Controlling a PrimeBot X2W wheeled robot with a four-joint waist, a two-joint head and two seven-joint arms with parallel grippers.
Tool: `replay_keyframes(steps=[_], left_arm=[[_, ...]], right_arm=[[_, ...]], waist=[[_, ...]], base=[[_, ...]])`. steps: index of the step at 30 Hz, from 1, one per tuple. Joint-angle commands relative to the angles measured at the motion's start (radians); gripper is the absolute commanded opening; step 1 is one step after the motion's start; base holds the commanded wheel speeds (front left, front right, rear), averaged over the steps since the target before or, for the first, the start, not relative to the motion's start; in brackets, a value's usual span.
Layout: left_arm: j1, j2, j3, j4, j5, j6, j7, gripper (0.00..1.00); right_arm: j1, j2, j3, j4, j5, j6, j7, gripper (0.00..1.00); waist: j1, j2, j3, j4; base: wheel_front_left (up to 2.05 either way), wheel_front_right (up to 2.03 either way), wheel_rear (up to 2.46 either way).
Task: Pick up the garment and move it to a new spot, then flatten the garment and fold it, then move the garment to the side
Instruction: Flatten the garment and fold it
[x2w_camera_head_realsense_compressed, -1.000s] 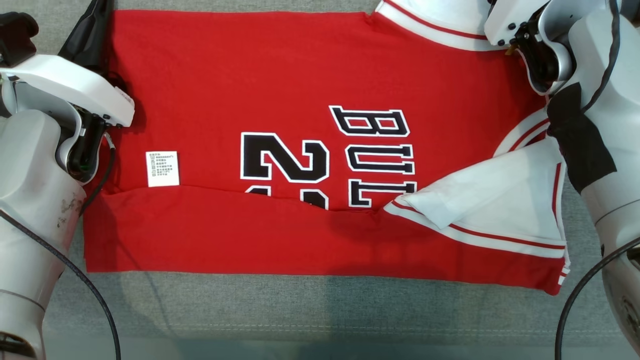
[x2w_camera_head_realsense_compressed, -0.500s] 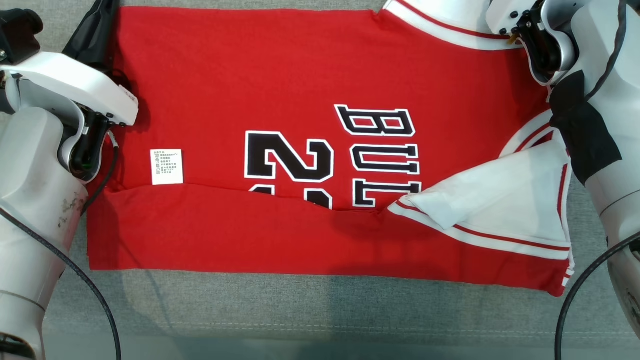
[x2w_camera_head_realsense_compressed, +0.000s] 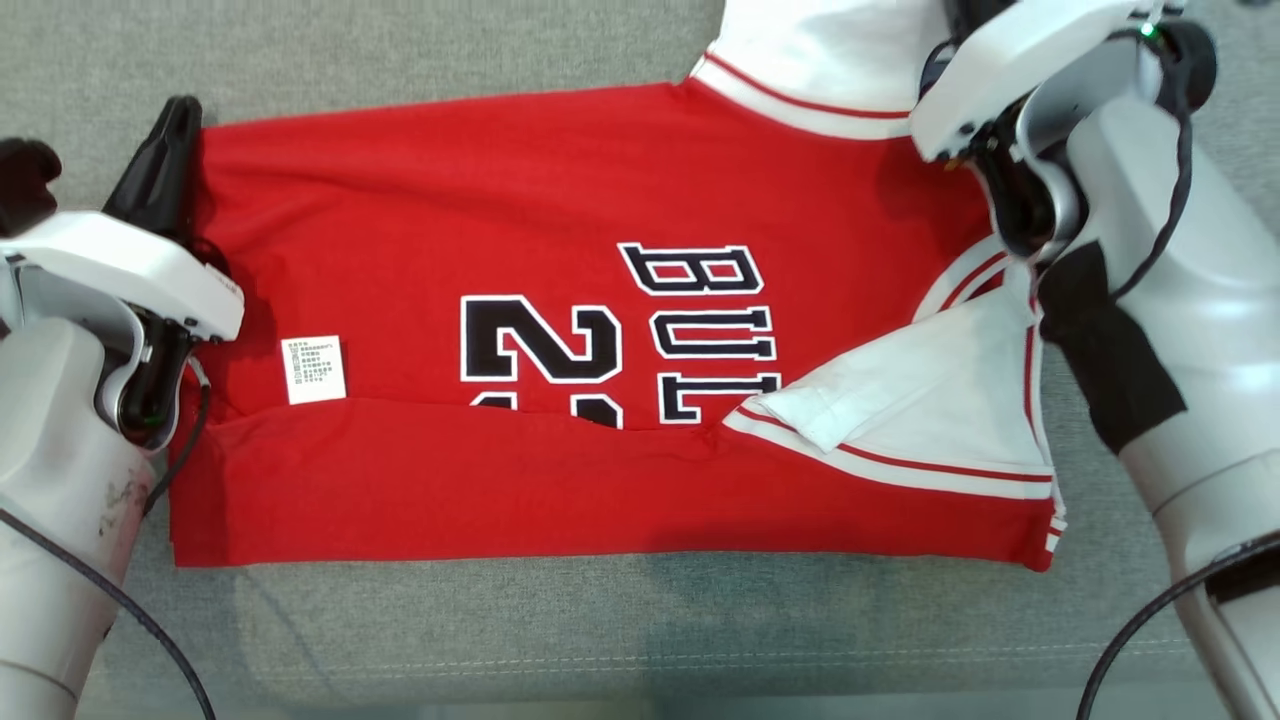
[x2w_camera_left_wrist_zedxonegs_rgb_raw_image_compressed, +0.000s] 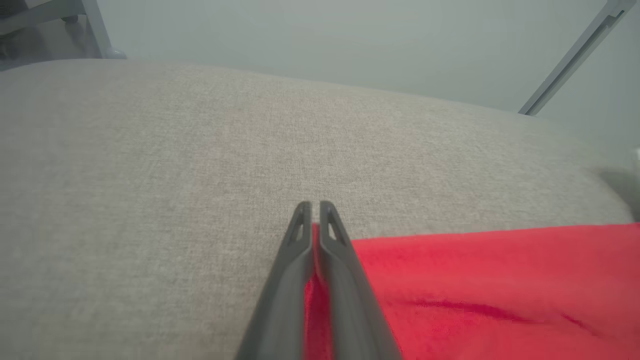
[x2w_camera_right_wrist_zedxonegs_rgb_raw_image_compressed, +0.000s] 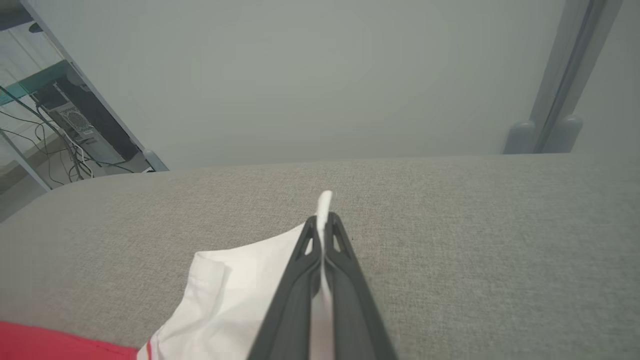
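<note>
Garment (x2w_camera_head_realsense_compressed: 600, 200) spans from left tool (x2w_camera_left_wrist_zedxonegs_rgb_raw_image_compressed: 311, 206), pinching its red corner, to right tool (x2w_camera_right_wrist_zedxonegs_rgb_raw_image_compressed: 325, 217), pinching white cloth.

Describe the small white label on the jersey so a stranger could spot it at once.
A red jersey lies spread on the grey cushion. Near its left end, above the folded-over flap, sits the label: a small white rectangle of tiny print, unlike the big black number beside it.
</note>
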Motion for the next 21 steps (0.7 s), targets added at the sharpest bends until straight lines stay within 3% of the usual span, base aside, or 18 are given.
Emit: replay_keyframes(steps=[1, 12, 21], left_arm=[[0.016, 0.060, 0.042, -0.021, 0.006, 0.000, -0.003, 0.00], [0.197, 0.043, 0.122, -0.056, 0.017, 0.000, -0.003, 0.00], [0.283, 0.021, 0.150, -0.022, 0.038, 0.000, -0.003, 0.00]], right_arm=[[0.047, 0.016, 0.016, -0.052, 0.022, 0.000, -0.018, 0.00], [0.374, -0.114, 0.080, -0.359, 0.178, 0.000, -0.024, 0.00], [0.583, -0.179, 0.087, -0.553, 0.257, 0.000, 0.008, 0.00]], waist=[[0.0000, 0.0000, -0.027, -0.012], [0.0000, 0.0000, -0.155, -0.031], [0.0000, 0.0000, -0.212, -0.055]], base=[[0.00, 0.00, 0.00], [0.00, 0.00, 0.00], [0.00, 0.00, 0.00]])
